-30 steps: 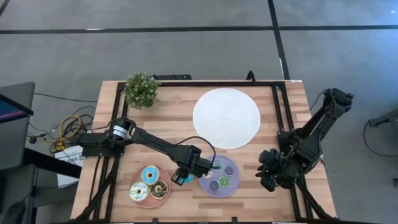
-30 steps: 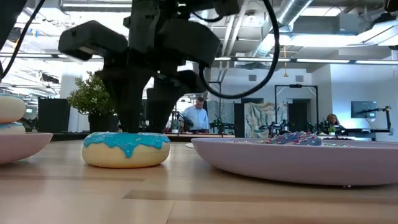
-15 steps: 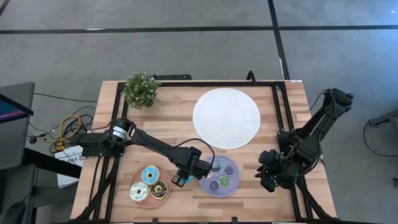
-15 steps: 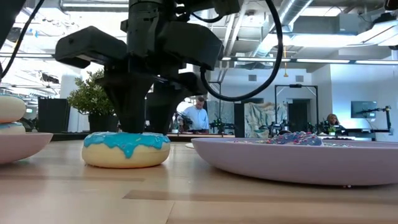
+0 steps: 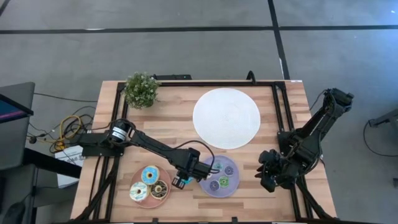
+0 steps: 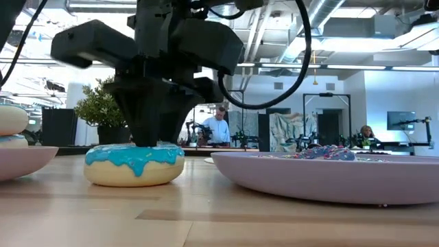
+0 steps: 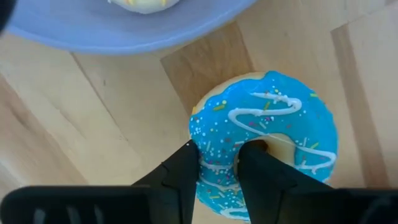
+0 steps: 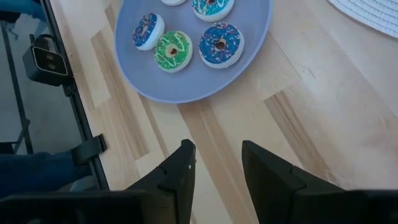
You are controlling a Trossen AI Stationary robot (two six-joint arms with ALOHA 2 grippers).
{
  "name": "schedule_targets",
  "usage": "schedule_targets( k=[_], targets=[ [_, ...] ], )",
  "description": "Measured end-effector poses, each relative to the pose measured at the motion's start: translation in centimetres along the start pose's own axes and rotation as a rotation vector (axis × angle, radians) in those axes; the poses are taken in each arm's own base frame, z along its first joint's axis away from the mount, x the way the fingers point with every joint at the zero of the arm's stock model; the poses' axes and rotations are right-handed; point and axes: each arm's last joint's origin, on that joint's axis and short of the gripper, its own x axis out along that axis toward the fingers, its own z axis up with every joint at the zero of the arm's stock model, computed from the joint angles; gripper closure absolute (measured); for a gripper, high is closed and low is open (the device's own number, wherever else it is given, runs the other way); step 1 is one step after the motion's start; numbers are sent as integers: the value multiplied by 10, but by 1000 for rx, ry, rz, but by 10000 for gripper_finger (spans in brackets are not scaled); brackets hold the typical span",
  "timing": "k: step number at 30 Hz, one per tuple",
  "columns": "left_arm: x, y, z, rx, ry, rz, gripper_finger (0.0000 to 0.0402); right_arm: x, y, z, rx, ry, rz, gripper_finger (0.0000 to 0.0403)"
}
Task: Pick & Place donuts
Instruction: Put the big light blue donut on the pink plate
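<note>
The left gripper (image 7: 217, 165) is down on a blue-iced donut (image 7: 267, 140) lying on the bare wooden table (image 5: 174, 127), in the gap between the pink plate (image 5: 163, 198) on the left and the purple plate (image 5: 235, 186) on the right, at the table's near edge. One finger stands in the donut's hole and the other against its outer rim, so the claw pinches one side of the ring; from the level view the donut sits flat on the wood, not lifted. The jaws look clamped on the icing, though how firmly they bite cannot be judged.

The pink plate holds three larger donuts; the purple plate carries a handful of tiny ones in blue, green and teal. A big white placemat (image 5: 226, 118) waits further back, right of a small potted plant (image 5: 141, 89). The right gripper (image 8: 216, 168) hovers at the table's right side, jaws parted and holding nothing, looking toward the purple plate.

The hazard lies in that one-sided grip. Held by a single wall of the ring, the donut may swing or slide out as it rises. It also lies just beside the purple plate's rim, so a tilted lift or a sideways drag could knock the plate and scatter the little donuts.
</note>
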Motion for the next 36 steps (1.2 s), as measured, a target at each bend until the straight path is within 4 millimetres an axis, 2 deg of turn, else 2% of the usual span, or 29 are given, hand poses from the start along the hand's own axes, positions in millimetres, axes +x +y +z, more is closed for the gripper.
schedule_targets(
  k=[10, 15, 29, 36],
  targets=[
    [-34, -1, 11, -33, -12, 0, 303, 0, 0, 0, -7, -1, 0, 280],
    [-51, -10, 15, -49, -17, -1, 303, 0, 0, 0, -9, -1, -1, 280],
    [-54, -50, 17, -147, -20, -19, 303, 2, -1, 5, 12, -10, -11, 280],
    [-54, -66, 15, -260, -4, -44, 303, 4, -4, 11, 41, -22, -25, 280]
  ],
)
